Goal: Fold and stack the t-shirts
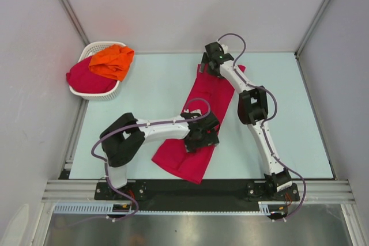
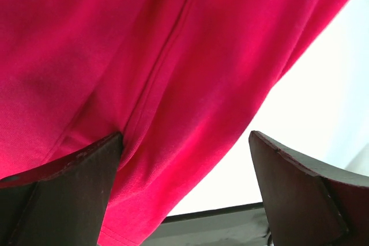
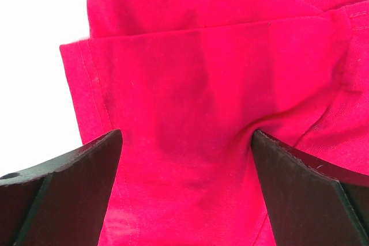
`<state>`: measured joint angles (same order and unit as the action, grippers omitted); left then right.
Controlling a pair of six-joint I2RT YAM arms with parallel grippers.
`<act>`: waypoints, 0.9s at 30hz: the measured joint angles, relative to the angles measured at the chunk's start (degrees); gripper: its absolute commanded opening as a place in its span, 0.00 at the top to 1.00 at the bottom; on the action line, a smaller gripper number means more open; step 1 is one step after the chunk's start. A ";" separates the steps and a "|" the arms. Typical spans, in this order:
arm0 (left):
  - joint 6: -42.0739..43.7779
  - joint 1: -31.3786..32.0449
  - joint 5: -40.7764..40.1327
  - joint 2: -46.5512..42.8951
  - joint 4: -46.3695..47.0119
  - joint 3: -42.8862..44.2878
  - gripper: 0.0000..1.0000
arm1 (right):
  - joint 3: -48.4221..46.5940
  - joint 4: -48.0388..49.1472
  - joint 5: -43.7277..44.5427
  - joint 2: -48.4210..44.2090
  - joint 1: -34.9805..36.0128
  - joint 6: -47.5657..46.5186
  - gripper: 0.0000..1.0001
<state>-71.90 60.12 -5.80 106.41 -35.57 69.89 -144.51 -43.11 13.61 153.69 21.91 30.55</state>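
Observation:
A crimson-pink t-shirt point(image 1: 202, 119) lies folded into a long strip across the middle of the table, from far right to near left. My left gripper point(image 1: 201, 136) is low over its near part with jaws open, and the fabric point(image 2: 144, 73) lies between and under the fingers point(image 2: 75, 194). My right gripper point(image 1: 209, 67) is at the strip's far end with jaws open, pressing on the fabric point(image 3: 190, 102), which puckers at the right finger point(image 3: 305, 194). Another crimson-pink t-shirt point(image 1: 86, 79) and a bright orange one point(image 1: 113, 61) lie bunched in the basket.
The white slotted basket point(image 1: 97, 95) stands at the far left corner of the pale blue table point(image 1: 288, 119). Grey walls and metal frame rails close in the table on the left, back and right. A black strip runs along the near edge.

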 measured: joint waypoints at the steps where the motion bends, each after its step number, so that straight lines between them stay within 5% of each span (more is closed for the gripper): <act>1: -1.16 0.11 -0.13 0.13 -0.26 0.24 0.00 | -0.13 0.15 0.13 0.13 0.46 -0.57 0.01; 11: -6.38 3.93 -1.11 5.73 -5.66 8.37 0.00 | -2.23 0.87 0.07 1.53 3.28 -3.63 0.00; 27: -13.25 4.20 0.35 6.32 -2.93 8.68 0.00 | -4.50 5.16 -4.74 3.28 6.54 -3.19 0.00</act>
<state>-85.14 64.31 -5.45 112.73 -38.50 78.56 -149.01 -37.95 8.86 156.97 28.45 27.35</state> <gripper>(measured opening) 0.996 0.995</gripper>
